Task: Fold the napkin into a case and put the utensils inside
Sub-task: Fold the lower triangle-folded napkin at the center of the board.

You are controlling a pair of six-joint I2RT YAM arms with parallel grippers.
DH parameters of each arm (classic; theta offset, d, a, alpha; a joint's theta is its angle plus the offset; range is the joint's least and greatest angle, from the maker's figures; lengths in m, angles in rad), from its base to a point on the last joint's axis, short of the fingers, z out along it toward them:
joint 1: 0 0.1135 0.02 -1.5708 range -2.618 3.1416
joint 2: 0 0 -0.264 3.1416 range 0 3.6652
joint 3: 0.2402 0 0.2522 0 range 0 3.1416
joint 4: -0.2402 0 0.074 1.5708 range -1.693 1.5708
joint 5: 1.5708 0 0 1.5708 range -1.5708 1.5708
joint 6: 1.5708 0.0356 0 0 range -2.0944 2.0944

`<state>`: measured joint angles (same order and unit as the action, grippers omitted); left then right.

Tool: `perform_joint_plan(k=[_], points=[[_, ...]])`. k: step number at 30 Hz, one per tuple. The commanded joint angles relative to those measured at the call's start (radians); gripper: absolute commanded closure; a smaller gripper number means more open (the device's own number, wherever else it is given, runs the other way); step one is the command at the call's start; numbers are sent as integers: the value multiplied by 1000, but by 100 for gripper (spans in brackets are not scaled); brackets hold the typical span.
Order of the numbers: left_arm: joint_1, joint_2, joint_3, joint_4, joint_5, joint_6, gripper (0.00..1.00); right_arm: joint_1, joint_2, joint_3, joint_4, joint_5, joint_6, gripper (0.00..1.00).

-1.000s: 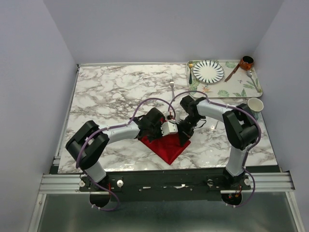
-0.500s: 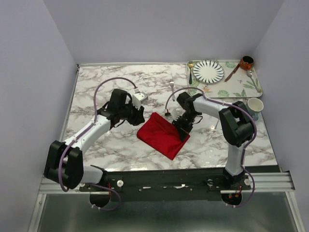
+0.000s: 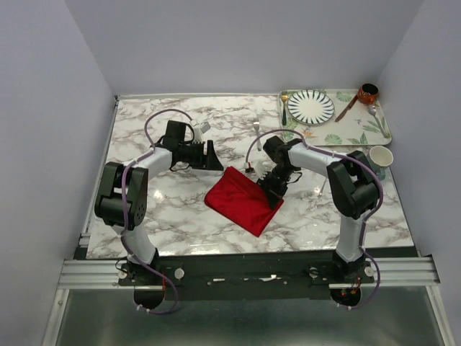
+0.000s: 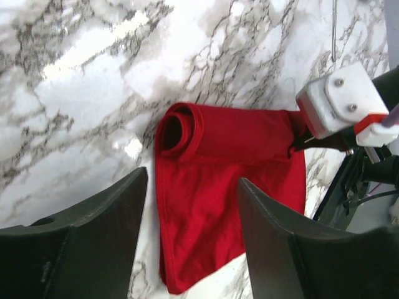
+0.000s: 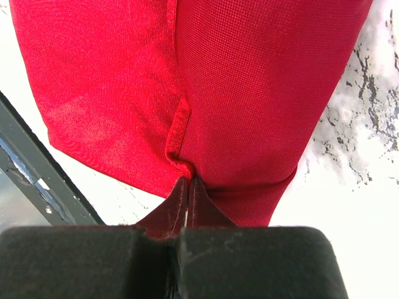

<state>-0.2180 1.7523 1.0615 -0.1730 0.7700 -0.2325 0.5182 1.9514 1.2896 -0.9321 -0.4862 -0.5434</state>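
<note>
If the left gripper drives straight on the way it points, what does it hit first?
Probably the napkin: its folded edge lies ahead between the open jaws. The right gripper, shut on its far corner, sits beyond. Depth unclear.

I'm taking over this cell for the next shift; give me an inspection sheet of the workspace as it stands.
Surface: marble table, white with grey veins.
Job's things: napkin folded, one end gaping open; fork lies on the table beyond it, apart from it.
Clutter: tray at far right holding plate, gold spoon, wooden utensil and pot; cup beside the tray.
Claws: left claw open, holding nothing, facing the napkin; right claw shut on the napkin's edge.
Cables: left cable and right cable, purple, loop above the arms.
Surroundings: pale walls on three sides; metal rail at the near edge.
</note>
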Motion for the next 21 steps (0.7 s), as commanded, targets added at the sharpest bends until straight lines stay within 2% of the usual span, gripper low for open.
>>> perform_joint_plan(k=[1, 4, 17, 21], points=[[-4, 79, 61, 79, 104, -48, 34, 2, 11, -21, 39, 93, -44, 99], [-4, 122, 84, 87, 130, -70, 37, 2, 14, -21, 39, 90, -47, 99], [-40, 220, 92, 155, 175, -128, 34, 2, 23, -3, 29, 89, -55, 99], [-52, 231, 81, 152, 176, -133, 42, 2, 17, 2, 21, 90, -59, 99]])
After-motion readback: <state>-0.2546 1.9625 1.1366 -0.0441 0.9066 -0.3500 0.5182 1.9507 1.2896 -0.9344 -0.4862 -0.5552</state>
